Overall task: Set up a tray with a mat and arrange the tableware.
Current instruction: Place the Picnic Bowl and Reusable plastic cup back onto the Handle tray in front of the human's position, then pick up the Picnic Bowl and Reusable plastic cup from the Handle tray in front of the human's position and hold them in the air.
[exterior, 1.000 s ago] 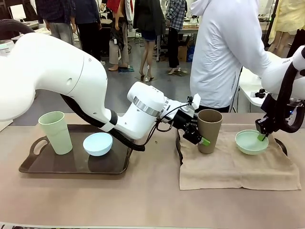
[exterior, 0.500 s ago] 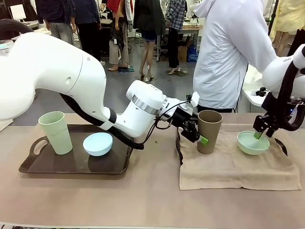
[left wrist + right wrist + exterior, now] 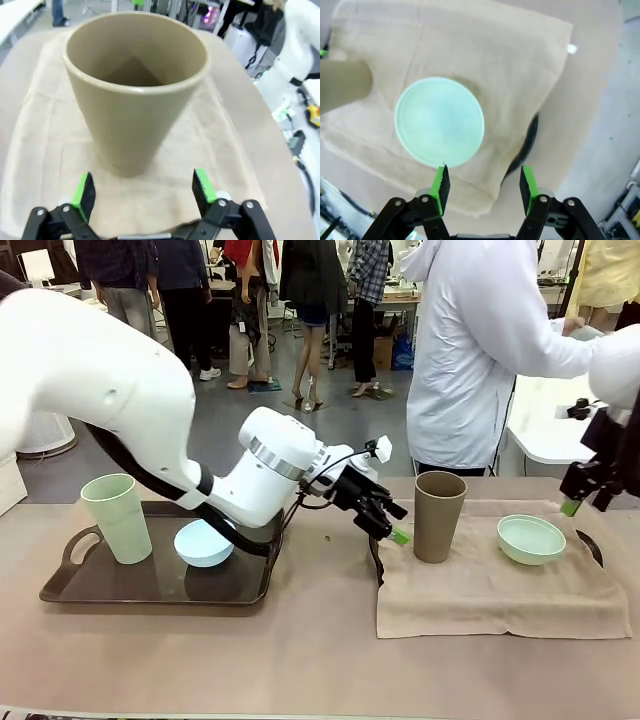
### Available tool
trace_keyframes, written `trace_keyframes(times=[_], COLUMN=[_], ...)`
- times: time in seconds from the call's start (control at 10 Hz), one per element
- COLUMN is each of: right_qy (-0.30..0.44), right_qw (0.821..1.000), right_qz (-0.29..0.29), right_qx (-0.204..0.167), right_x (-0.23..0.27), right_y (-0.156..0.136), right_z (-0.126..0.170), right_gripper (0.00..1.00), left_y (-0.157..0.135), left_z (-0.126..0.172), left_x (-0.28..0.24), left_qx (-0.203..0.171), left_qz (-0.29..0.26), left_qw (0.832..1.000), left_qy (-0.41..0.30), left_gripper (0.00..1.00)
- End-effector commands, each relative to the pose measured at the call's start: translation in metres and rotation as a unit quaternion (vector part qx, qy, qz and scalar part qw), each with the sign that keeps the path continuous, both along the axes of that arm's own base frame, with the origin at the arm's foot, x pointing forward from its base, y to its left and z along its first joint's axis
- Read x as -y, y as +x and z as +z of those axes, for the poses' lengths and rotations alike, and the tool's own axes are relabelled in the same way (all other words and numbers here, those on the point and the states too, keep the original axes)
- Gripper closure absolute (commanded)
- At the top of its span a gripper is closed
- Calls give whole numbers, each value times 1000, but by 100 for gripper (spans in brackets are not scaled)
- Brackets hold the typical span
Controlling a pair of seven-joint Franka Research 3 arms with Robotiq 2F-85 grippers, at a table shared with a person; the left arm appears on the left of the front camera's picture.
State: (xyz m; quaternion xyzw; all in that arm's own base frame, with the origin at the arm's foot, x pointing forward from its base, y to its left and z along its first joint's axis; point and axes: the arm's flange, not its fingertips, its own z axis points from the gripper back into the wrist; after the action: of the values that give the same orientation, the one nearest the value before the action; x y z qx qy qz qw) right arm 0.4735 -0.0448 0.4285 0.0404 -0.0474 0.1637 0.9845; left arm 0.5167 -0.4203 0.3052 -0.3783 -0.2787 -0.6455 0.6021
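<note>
Left fingers [image 3: 84, 191] open and empty. The brown cup [image 3: 439, 515] stands upright on the mat [image 3: 490, 595], straight ahead of them and clear of both pads. Right fingers [image 3: 440, 181] open and empty, above the mint bowl [image 3: 530, 538], not touching it. Green cup [image 3: 117, 517] and blue bowl [image 3: 200, 543] sit on the tray [image 3: 150, 585] to my left. My left arm is nearer, so I judge that fetch mine.

A brown cup [image 3: 135, 95] was found standing upright on a beige mat [image 3: 45, 130], which was spread over a dark tray. The left gripper [image 3: 143, 190] was seen with its jaws apart, the green pads [image 3: 84, 190] stopped short of the cup's base and clear of it. A white arm [image 3: 300, 50] was noted farther off, at the upper right.
</note>
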Motion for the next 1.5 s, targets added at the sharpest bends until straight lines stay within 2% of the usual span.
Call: trace_keyframes(times=[0.0, 0.1, 0.3, 0.5, 0.6, 0.7, 1.4], right_qy=[-25, -37, -51, -69, -73, -49, -49], right_qw=[1000, 999, 999, 998, 997, 999, 999], right_qz=[-12, -13, -3, 9, 23, 11, 11], right_qx=[-3, -2, -6, -12, 5, -7, -7], right_x=[7, 8, -1, -11, -13, -3, -3], right_y=[-27, -36, -49, -62, -62, -53, -53], right_z=[25, 39, 53, 66, 72, 66, 66], right_gripper=[27, 27, 27, 27, 27, 27, 27], left_y=[-37, -54, -84, -99, -106, -100, -100], left_z=[46, 78, 133, 181, 198, 161, 161], left_x=[-24, -29, -35, -43, -45, -48, -48], left_qx=[-33, -44, -61, -51, -28, -30, -30], left_qz=[17, 30, 84, 157, 185, 138, 138], left_qw=[997, 989, 970, 943, 937, 958, 958], left_qy=[74, 138, 221, 289, 294, 251, 251], left_gripper=[0, 0, 0, 0, 0, 0, 0])
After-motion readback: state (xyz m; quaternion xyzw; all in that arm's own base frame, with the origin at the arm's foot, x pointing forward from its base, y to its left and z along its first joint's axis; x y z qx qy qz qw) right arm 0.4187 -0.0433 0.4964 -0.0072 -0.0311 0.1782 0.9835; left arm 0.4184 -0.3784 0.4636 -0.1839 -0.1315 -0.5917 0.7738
